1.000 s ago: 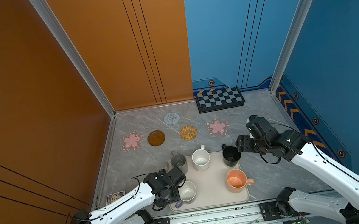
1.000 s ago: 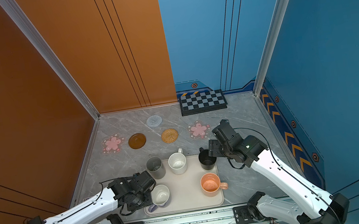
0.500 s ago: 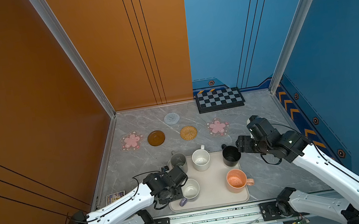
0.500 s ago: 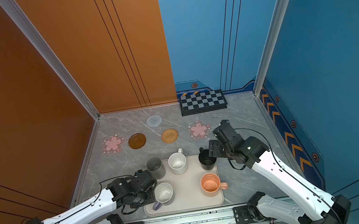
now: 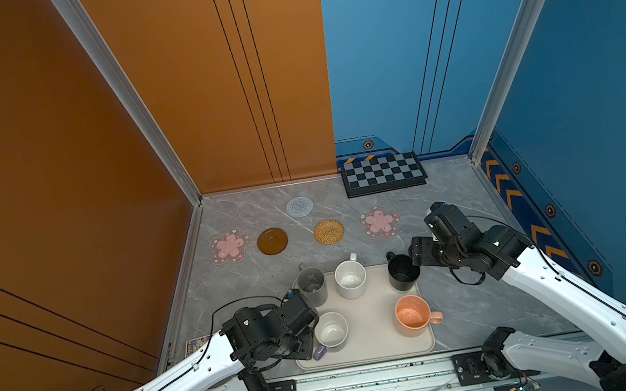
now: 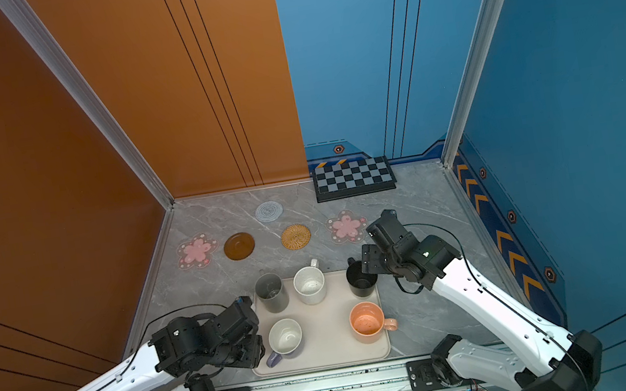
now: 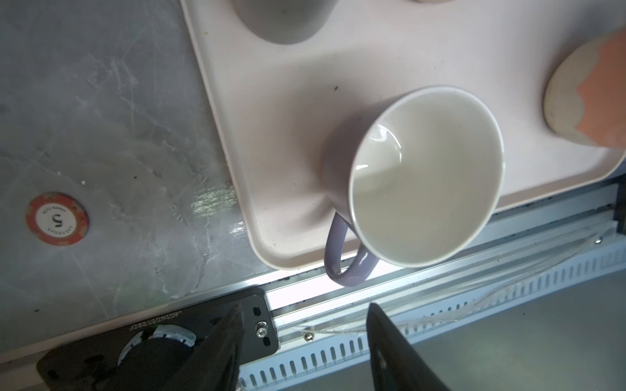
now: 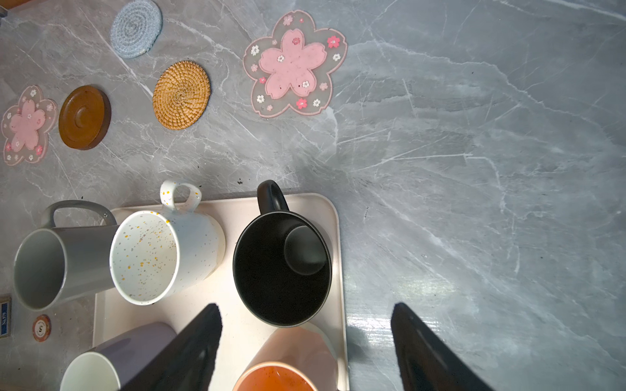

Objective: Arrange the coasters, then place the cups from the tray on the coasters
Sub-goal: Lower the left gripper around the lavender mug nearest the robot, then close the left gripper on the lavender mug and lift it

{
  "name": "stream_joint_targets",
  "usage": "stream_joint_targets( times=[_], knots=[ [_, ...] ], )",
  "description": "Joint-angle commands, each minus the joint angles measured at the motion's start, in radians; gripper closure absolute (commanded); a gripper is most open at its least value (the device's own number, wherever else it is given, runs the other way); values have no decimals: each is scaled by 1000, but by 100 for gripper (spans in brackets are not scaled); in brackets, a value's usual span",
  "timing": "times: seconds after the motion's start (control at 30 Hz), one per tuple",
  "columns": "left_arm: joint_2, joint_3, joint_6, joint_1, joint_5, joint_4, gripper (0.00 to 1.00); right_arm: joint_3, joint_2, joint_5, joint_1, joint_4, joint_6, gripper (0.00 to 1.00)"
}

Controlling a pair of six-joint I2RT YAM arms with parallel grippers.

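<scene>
The left jaws stand spread and empty near the handle of the lavender white-lined mug (image 7: 426, 176), upright on the cream rounded tray (image 5: 370, 335) with the grey mug (image 5: 312, 285), speckled white mug (image 5: 351, 280), black mug (image 5: 403, 273) and peach-orange mug (image 5: 412, 315). Farther back on the marble tabletop (image 5: 467, 308) lie a pink flower mat (image 5: 227, 246), brown ringed disc (image 5: 272, 241), grey-blue knitted round (image 5: 299, 207), tan rattan round (image 5: 328, 231) and second pink flower mat (image 5: 379, 222). The right jaws, spread and empty, hover beside the black mug.

The tray (image 8: 311, 201) looked like smooth, matt cream plastic. On it the black mug (image 8: 281, 267) was matt, the lavender mug (image 7: 426, 176) glossy glazed ceramic. Beyond the tray lay a rattan coaster (image 8: 181, 94), coarsely woven, and a knitted coaster (image 8: 135, 28) of yarn; the tabletop (image 8: 474, 169) shone like polished marble.
</scene>
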Motion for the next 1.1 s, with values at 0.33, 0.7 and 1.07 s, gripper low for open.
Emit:
stream_joint_targets(
  times=[0.33,0.7,1.07],
  knots=[
    [193,-5,93,-221,-134,147,37,-46,18,6,6,45,11,19],
    [158,-157,108,-151,-53,349,35,-71,-4,16,2,48,6,18],
    [181,-220,56,-136,-32,424,61,-62,9,20,0,50,4,18]
  ],
)
